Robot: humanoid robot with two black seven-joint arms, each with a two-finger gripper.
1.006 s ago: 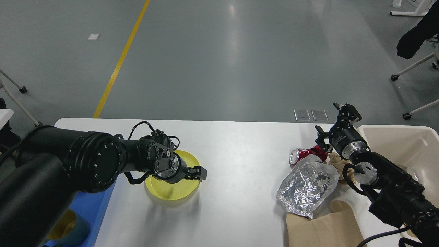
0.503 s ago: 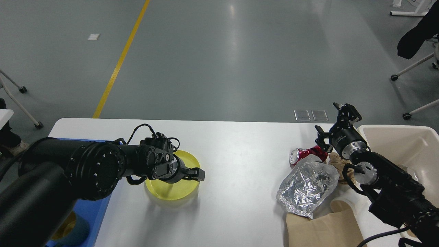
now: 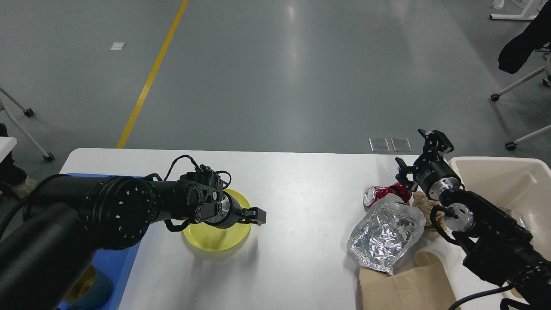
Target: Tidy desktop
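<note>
The white desktop (image 3: 301, 181) fills the lower half of the head view. A yellow round plate (image 3: 215, 239) lies left of centre. My left gripper (image 3: 257, 215) points mostly down and hovers at the plate's right rim; its fingers overlap, so its state is unclear. On the right lie a crushed red can (image 3: 381, 193), a crumpled silver foil bag (image 3: 385, 234), crumpled brown paper (image 3: 424, 202) and a flat brown paper bag (image 3: 409, 286). My right gripper (image 3: 419, 151) stands open above and behind the can, holding nothing.
A beige bin (image 3: 503, 172) sits at the desktop's right end, partly behind my right arm. A blue tray (image 3: 114, 258) at the left edge holds a teal cup (image 3: 94, 292). Office chairs stand on the grey floor at the right.
My left gripper has shifted a little to the right, out past the plate's right rim, and the left arm has moved, uncovering the far edge of the blue tray. The right arm has not moved.
</note>
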